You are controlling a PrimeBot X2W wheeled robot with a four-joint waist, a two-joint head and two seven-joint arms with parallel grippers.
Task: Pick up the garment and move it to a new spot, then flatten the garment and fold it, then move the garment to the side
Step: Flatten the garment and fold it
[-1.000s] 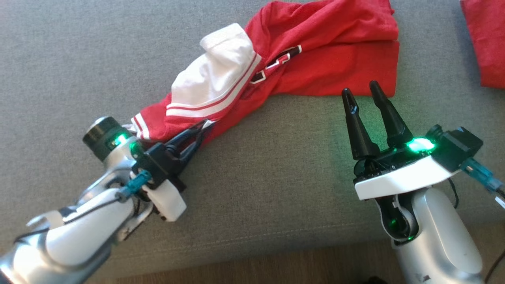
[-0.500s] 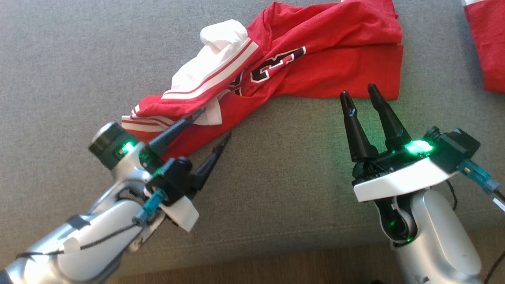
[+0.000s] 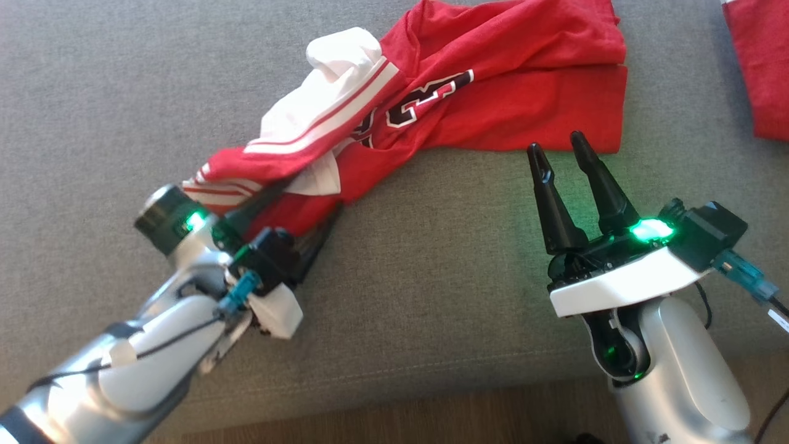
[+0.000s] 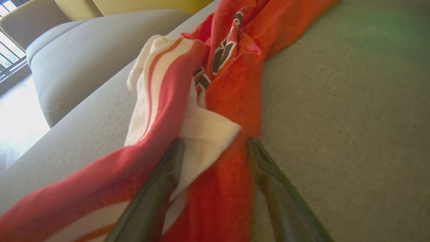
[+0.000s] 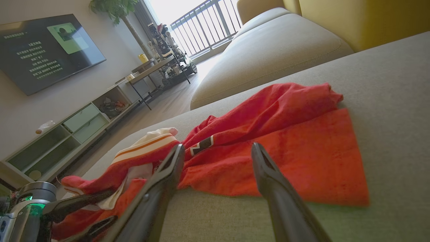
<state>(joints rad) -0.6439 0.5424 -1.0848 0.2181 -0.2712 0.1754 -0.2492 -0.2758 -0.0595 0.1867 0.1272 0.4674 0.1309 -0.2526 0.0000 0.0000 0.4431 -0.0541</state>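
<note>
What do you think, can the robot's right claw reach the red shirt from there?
Probably yes. The right gripper is open, and its fingertips are right by the near edge of the red shirt. Nothing on the grey cushion blocks the way.

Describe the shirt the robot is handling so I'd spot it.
On the grey sofa cushion, a crumpled red garment lies with one end inside the open left gripper. Unlike the other red cloth at the right edge, it has a white striped sleeve and black-and-white lettering.
</note>
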